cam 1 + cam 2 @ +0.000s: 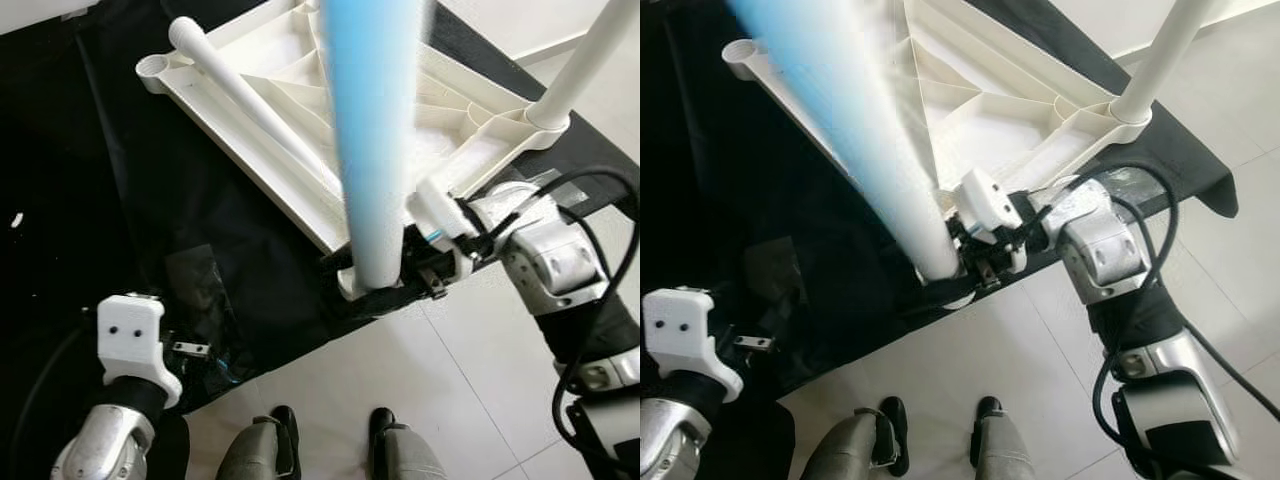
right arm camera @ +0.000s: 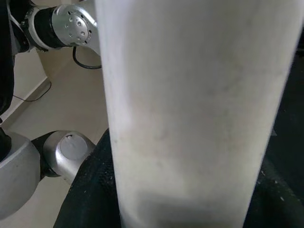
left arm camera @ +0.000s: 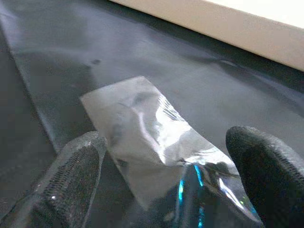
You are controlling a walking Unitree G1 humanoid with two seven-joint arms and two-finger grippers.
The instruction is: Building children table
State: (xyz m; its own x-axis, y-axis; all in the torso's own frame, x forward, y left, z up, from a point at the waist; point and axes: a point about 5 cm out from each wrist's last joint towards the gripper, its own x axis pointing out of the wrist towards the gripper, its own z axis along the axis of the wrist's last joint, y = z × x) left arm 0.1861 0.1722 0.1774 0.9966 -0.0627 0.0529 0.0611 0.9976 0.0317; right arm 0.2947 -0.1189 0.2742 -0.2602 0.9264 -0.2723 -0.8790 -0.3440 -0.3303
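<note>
The right gripper [image 1: 400,265] is clamped around a white table leg [image 1: 372,190] at the near corner of the upturned tabletop [image 1: 300,170]. The left gripper [image 3: 166,190], fingers spread, is held over a strip of clear tape on the black sheet [image 1: 120,200] beside the tabletop.

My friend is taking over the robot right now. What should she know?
Right gripper: shut on the leg, standing at the near corner of the upside-down tabletop.
Left gripper: open, low over the strip of clear tape on the black cloth.
Done: far-right leg is upright in its socket.
Left: one loose leg lies across the tabletop; far-left socket is empty.
</note>
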